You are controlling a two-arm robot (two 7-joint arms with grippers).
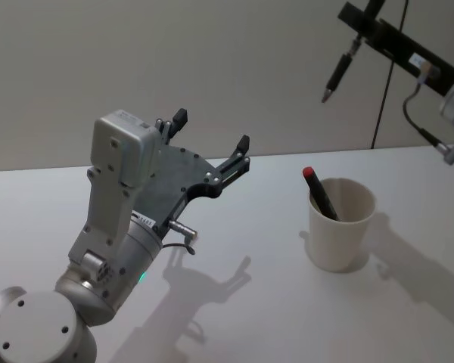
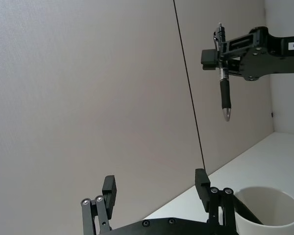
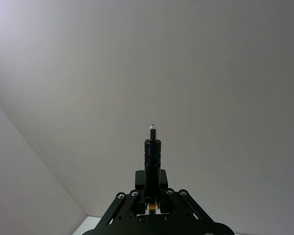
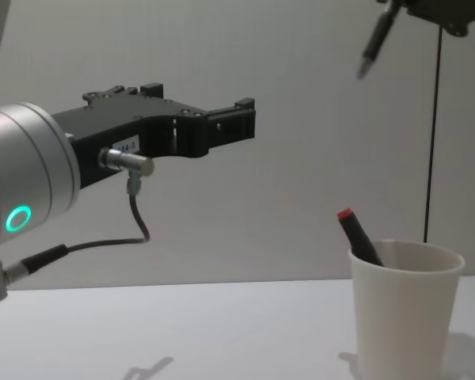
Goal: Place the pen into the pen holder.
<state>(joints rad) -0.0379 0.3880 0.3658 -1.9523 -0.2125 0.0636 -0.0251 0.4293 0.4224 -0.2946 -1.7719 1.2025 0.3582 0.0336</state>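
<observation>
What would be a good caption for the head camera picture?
Right hand holds a black pen high above the white cup, which contains a red-capped pen; the open left hand waits nearby.

Count of items, by kind. Pens: two. The first, a dark pen (image 1: 339, 71) with a silvery tip, hangs point-down, clamped in my right gripper (image 1: 361, 32) at 1 o'clock in the head view; the second, a red-capped pen (image 1: 318, 191), leans inside the cup. Pen holders: one white paper cup (image 1: 340, 224), standing upright at 4 o'clock. Grippers: two, my right as above and my left gripper (image 1: 212, 141), its jaws spread and holding nothing, near 10 o'clock of the cup. Desks: one, white (image 1: 257, 302), carrying the cup.
</observation>
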